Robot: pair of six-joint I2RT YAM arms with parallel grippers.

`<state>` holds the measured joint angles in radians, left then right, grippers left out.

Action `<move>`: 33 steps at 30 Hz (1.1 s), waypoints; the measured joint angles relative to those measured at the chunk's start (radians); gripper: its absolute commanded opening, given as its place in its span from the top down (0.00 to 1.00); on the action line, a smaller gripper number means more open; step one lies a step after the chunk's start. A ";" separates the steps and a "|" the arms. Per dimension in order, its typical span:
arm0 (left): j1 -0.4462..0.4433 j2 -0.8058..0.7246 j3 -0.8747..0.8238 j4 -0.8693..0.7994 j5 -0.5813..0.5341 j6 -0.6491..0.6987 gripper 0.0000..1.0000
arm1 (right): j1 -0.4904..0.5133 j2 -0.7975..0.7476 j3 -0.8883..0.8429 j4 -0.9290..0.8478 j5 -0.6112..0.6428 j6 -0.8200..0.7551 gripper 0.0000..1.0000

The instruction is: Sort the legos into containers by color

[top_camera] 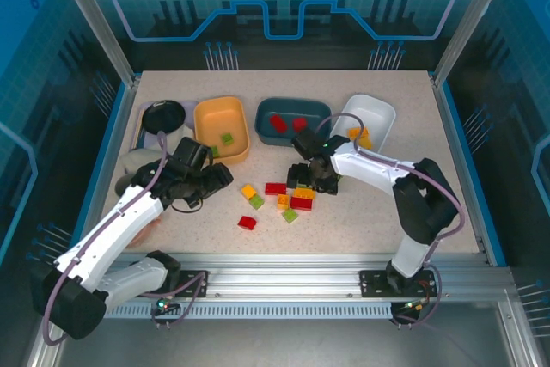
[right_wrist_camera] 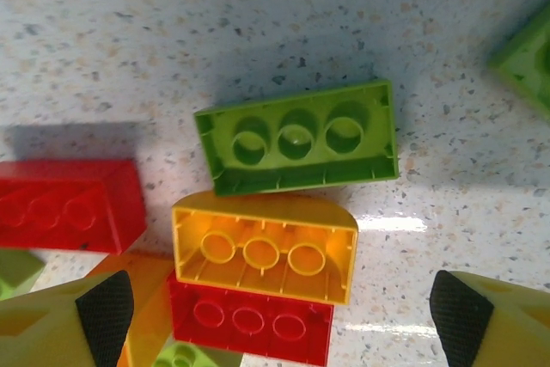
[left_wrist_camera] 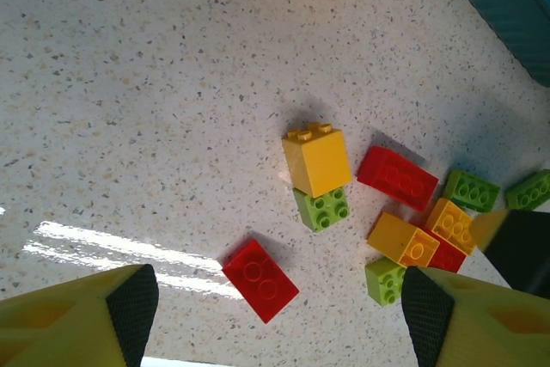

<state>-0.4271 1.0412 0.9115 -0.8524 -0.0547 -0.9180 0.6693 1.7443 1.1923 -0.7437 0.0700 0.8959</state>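
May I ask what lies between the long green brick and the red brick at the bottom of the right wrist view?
An upturned yellow brick lies there, shown in the right wrist view.

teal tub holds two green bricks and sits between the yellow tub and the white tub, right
Not quite. The top external view shows that the two bricks in the teal tub are red, not green. The rest stands: it sits between the yellow tub and the white tub.
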 measured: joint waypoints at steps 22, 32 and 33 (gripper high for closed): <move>-0.014 -0.007 -0.001 0.081 0.061 0.004 0.21 | 0.018 0.159 0.064 -0.026 -0.011 0.063 0.25; -0.018 -0.034 -0.057 0.259 0.190 0.005 0.22 | 0.019 0.164 0.071 -0.048 0.013 0.067 0.52; -0.018 -0.034 -0.057 0.269 0.197 0.006 0.22 | 0.019 0.157 0.071 -0.053 0.023 0.064 0.53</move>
<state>-0.4446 1.0069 0.8543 -0.5838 0.1421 -0.9123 0.6888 1.9015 1.2633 -0.7967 0.0925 0.9604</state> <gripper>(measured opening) 0.785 0.617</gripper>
